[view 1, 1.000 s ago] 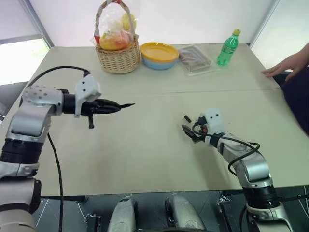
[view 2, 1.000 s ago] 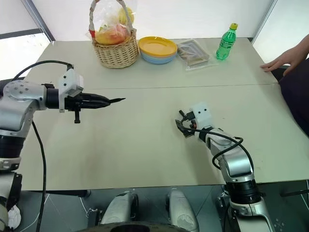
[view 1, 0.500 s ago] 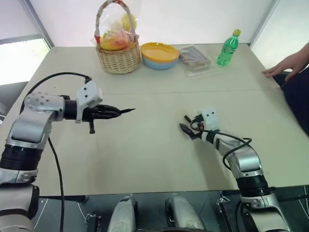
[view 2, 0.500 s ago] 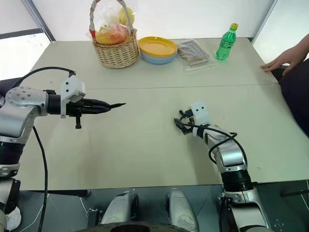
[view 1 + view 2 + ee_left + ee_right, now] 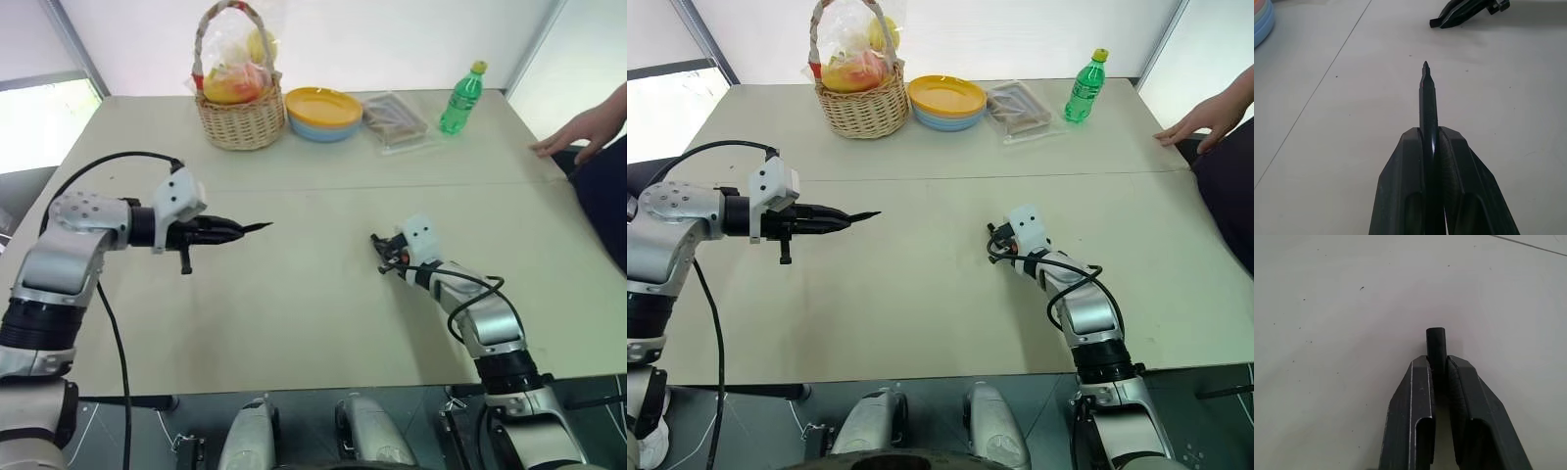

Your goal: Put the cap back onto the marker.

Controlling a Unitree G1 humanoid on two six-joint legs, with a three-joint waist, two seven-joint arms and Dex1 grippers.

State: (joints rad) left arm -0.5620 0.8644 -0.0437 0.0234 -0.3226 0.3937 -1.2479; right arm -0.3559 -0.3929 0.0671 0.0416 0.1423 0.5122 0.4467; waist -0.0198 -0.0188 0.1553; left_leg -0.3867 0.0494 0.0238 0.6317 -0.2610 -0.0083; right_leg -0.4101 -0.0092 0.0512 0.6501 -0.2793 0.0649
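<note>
**Black plastic parts, both pinched: cap low on table, marker held aloft**

Black, hard and light, the marker (image 5: 1427,117) is clamped between the left gripper (image 5: 223,231) fingers, its pointed tip projecting clear toward 3 o'clock above the table (image 5: 294,304). Judged stiff and smooth; liable to pivot if gripped far from the tip, so the present hold along the barrel looks sound.

The cap (image 5: 1436,348) sits pinched in the right gripper (image 5: 383,255), its end protruding beyond the fingertips, low over the table at roughly 4 o'clock from the marker tip and well apart from it. Judged very light, rigid and slippery; the short stub offers little surface, so a skewed push could squirt it out. Its bore must face the tip squarely.
</note>
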